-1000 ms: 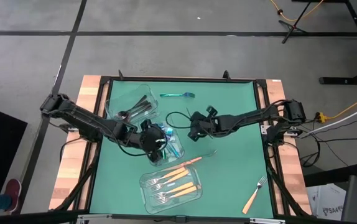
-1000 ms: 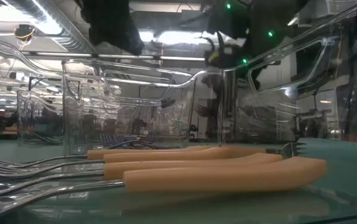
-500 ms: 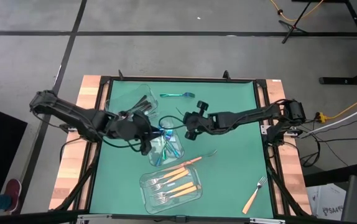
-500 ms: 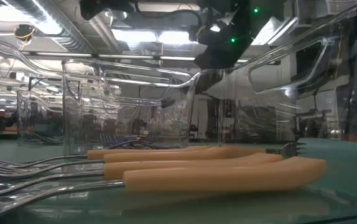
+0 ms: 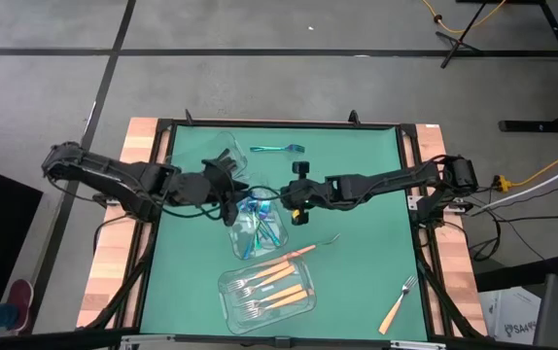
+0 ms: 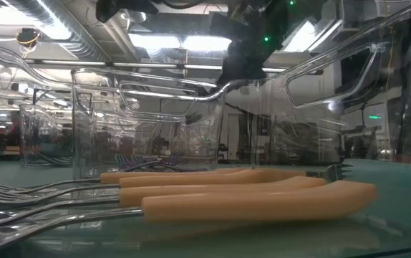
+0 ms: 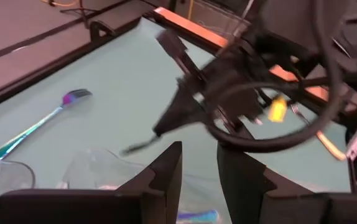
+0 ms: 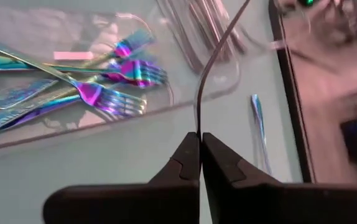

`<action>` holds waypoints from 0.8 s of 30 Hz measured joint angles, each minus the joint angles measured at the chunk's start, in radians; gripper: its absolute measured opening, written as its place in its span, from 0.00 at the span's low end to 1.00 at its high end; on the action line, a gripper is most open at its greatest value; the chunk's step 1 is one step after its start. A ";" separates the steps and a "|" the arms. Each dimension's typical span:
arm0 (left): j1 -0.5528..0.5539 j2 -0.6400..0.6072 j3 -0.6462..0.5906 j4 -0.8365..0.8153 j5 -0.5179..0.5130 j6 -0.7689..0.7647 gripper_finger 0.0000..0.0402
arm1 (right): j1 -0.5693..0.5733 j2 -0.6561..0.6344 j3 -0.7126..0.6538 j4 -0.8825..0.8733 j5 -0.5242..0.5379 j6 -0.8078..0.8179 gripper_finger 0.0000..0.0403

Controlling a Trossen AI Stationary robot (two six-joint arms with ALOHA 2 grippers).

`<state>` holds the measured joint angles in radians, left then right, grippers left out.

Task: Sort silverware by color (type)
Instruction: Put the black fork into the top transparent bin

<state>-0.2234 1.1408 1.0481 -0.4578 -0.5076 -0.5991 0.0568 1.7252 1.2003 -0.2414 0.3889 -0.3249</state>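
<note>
My right gripper (image 5: 296, 201) hovers over the table's middle, shut on a thin black utensil (image 8: 211, 56) that reaches toward the container of black utensils (image 5: 204, 161). My left gripper (image 5: 228, 181) is open with nothing between its fingers (image 7: 198, 177), and it sits between that container and the one holding iridescent forks (image 5: 260, 227). A third clear container (image 5: 267, 290) holds orange-handled forks. Loose on the mat are an iridescent fork (image 5: 277, 149), an orange-handled fork (image 5: 301, 252) with its handle against the third container, and another orange-handled fork (image 5: 399, 303). My right gripper pinches the black utensil by one end (image 8: 198, 126) between its two fingertips. The slim shaft runs straight out ahead of the fingers and curves away toward the black utensils' container. It appears lifted clear of the mat.
The three clear containers crowd the mat's left and middle, with the two grippers close together above them. Open green mat (image 5: 376, 243) lies on the right side. A black frame rims the table, with wooden strips at both sides.
My left gripper has moved from above the iridescent container toward the far-left, up to the black utensils' container. My right gripper has risen and shifted slightly left, carrying the black utensil with it.
</note>
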 joint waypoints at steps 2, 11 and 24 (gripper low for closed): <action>0.024 0.000 0.000 0.007 0.001 -0.001 0.24 | 0.009 0.000 0.000 0.021 -0.004 -0.060 0.00; 0.159 0.000 0.000 0.007 0.124 -0.016 0.24 | 0.076 0.000 0.000 0.130 0.018 -0.336 0.00; 0.322 0.004 0.000 0.002 0.479 -0.230 0.24 | 0.192 0.000 0.000 0.379 0.021 -0.718 0.00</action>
<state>0.0984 1.1446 1.0481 -0.4553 -0.0282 -0.8296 0.2488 1.7252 1.2003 0.1374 0.4102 -1.0426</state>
